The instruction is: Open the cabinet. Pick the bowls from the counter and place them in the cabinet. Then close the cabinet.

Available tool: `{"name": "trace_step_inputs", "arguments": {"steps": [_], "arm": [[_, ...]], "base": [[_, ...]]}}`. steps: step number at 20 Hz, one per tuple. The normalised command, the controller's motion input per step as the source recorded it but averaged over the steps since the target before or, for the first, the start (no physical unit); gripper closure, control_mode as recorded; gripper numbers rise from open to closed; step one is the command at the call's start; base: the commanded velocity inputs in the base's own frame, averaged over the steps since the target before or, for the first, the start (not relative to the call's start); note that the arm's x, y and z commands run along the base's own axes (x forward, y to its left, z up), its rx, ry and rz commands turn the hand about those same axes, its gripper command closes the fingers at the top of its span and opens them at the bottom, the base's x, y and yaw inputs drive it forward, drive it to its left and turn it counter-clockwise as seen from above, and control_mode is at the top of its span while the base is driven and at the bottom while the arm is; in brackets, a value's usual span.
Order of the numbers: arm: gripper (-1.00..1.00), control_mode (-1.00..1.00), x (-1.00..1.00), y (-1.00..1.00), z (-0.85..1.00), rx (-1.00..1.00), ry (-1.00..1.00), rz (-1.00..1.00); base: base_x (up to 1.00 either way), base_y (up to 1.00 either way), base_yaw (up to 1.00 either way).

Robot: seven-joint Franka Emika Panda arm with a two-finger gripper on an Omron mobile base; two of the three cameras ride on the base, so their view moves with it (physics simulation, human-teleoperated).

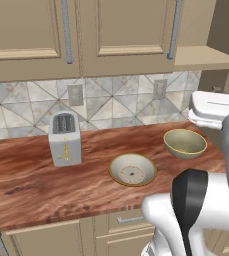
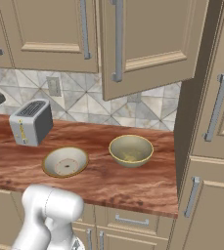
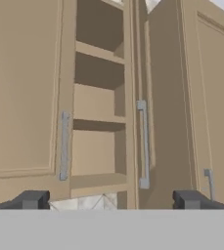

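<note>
The cabinet (image 3: 96,151) has its right door (image 2: 152,44) swung open and its left door (image 1: 131,30) closed; beige shelves show inside. Two olive-tan bowls sit on the counter (image 1: 36,185). The deep bowl (image 1: 185,143) (image 2: 130,150) stands below the open side. To its left lies the shallow bowl (image 1: 132,169) (image 2: 65,161). My gripper (image 3: 111,200) is open and holds nothing. It faces the cabinet opening from a distance. Its white hand (image 1: 213,111) hangs above the counter, right of the deep bowl.
A silver toaster (image 1: 65,138) (image 2: 31,123) stands at the back of the counter, left of the bowls. A tall beige cabinet (image 2: 216,112) bounds the counter on the right. Another upper cabinet door (image 1: 21,30) hangs to the left. Drawer units (image 2: 128,222) sit below.
</note>
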Motion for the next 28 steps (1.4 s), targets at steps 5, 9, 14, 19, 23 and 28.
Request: {"name": "trace_step_inputs", "arguments": {"steps": [5,9,14,19,23,28], "arm": [[-1.0,-1.0,0.51,-0.33,-0.28,0.08,-0.1,-0.01],[-1.0,-1.0,0.5,-0.19,-0.26,0.05,-0.04,-0.03],[-1.0,-1.0,0.53,-0.23,-0.08,0.07,0.03,0.01],[-1.0,-1.0,0.45,-0.33,-0.03,0.03,0.0,0.0],[-1.0,-1.0,0.19,-0.01,0.0,0.0,-0.03,0.0],[-1.0,-1.0,0.17,0.0,0.0,0.0,-0.03,-0.01]], "base": [[0.0,0.0,0.0],[0.0,0.0,0.0],[0.0,0.0,0.0],[0.0,0.0,0.0],[0.0,0.0,0.0],[0.0,0.0,0.0]]}}
